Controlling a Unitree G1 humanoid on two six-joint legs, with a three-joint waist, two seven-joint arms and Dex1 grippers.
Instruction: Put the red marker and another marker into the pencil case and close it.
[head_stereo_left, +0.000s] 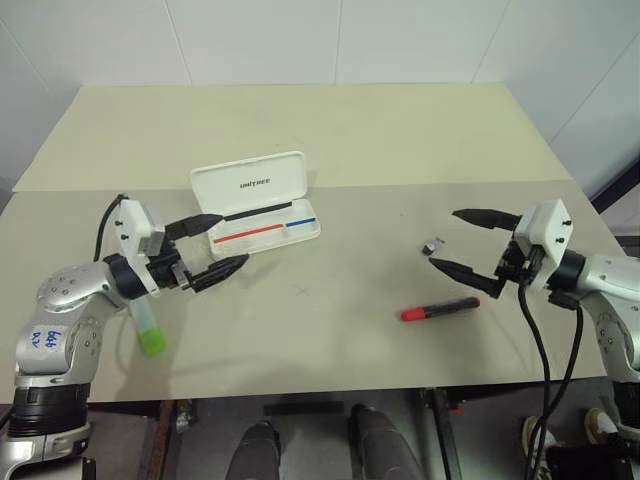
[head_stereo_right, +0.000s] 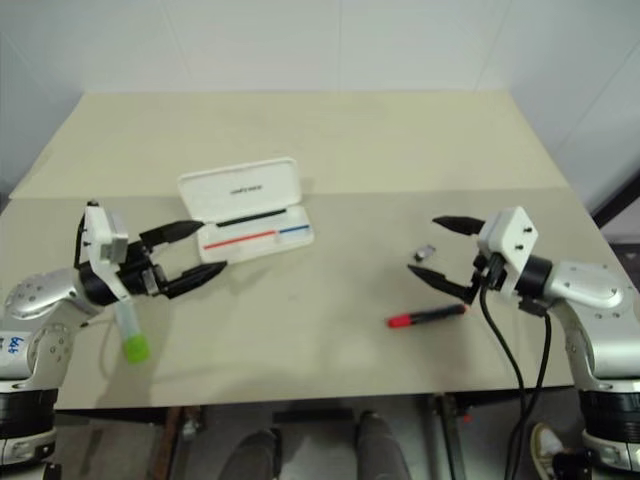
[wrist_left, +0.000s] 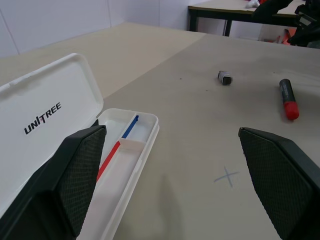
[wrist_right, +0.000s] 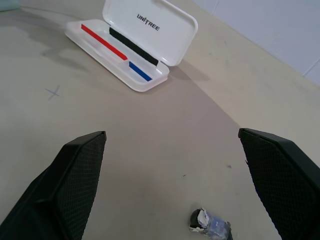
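Nothing's picked up yet: both the left gripper (head_stereo_left: 208, 247) and right gripper (head_stereo_left: 465, 240) hang spread wide and empty. The red marker (head_stereo_left: 440, 309) lies off to the lower left of the right one, so it should shift over, drop down and pinch mid-barrel. The pencil case (head_stereo_left: 262, 206) sits open; the green marker (head_stereo_left: 148, 328) lies under the left arm.

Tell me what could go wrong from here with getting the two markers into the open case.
The green-ended marker lies right under the left arm, so the open left hand may struggle to reach it. The small gray scrap sits by the open right hand's fingertips, behind the red marker, and could get pinched instead. The light pencil case may slide when nudged.
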